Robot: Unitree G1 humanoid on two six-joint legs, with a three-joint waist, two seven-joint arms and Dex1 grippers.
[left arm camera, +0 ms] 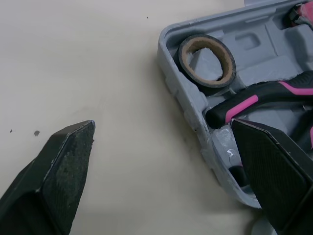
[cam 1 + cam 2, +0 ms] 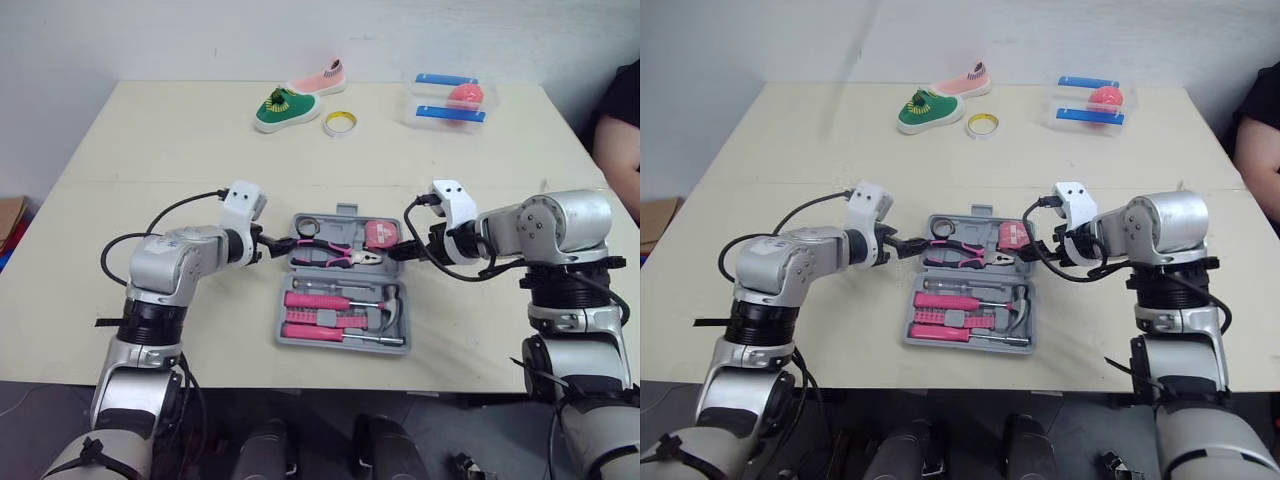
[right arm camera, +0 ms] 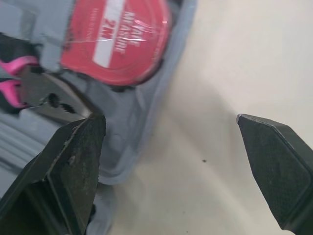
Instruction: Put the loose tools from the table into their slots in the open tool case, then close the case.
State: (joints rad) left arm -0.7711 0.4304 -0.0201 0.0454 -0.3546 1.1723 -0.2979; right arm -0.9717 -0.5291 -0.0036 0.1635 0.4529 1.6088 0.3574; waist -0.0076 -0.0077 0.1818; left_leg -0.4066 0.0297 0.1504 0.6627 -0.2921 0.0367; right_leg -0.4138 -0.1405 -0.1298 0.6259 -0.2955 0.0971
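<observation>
Case (image 2: 283, 335) front half lay nearest, tools (image 2: 320, 300) seated. Left gripper (image 2: 272, 243) and right gripper (image 2: 400, 250), both spread apart, straddled back half's walls. Best plan was: pinch equally, fold forward slowly.

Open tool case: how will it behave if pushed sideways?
The tool case looks like rigid moulded plastic, so probably stiff. Loaded with hammer and pliers, likely heavy for size. Flat on smooth table, it may slide rather than tip.

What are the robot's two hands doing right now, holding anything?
Left hand: open, holding nothing, straddling one edge of the tool case.
Right hand: open, holding nothing, straddling the opposite edge.
</observation>
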